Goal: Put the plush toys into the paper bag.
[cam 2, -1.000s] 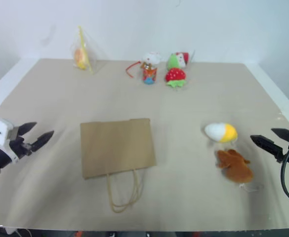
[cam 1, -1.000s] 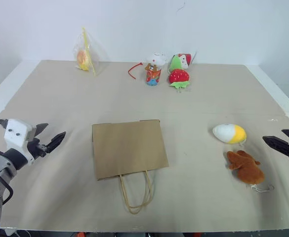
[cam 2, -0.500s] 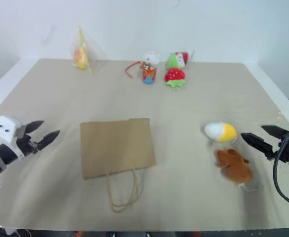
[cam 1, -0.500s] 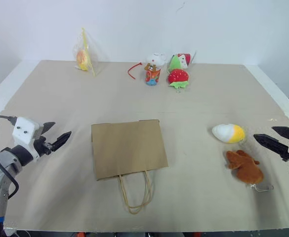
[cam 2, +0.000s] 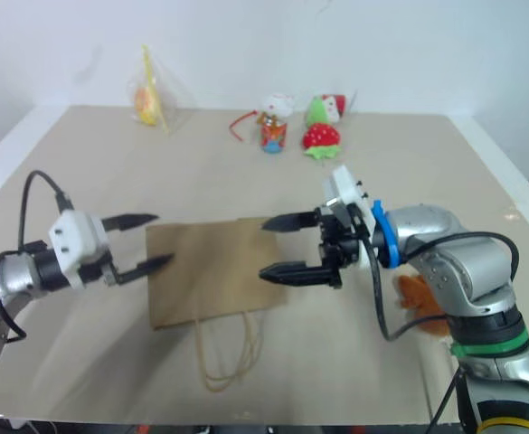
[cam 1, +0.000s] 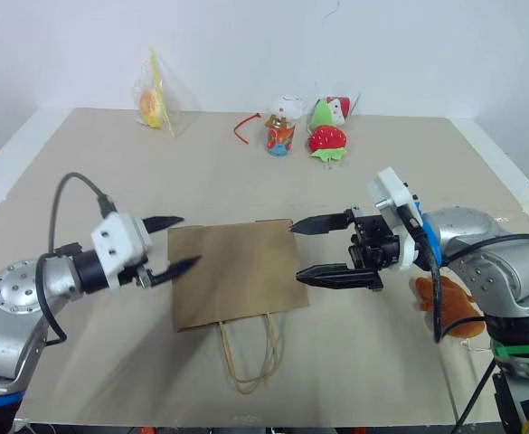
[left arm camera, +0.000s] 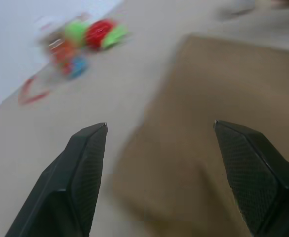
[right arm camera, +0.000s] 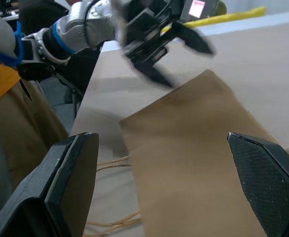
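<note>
Both tools released, jaws wide: left tool (cam 1: pixel 169 244) at the paper bag's (cam 1: pixel 237 271) left edge, right tool (cam 1: pixel 323 249) over its right edge. Risk: the bag lies flat and closed mid-desk, so a pinch may catch both walls or just slide it. Cord handles point at the near edge. Brown plush (cam 1: pixel 451 312) sits near the right edge, partly behind the right arm; neither toy bagged.

Plain brown paper bag (cam 1: pixel 235 271), tan handles (cam 1: pixel 249 357).
</note>
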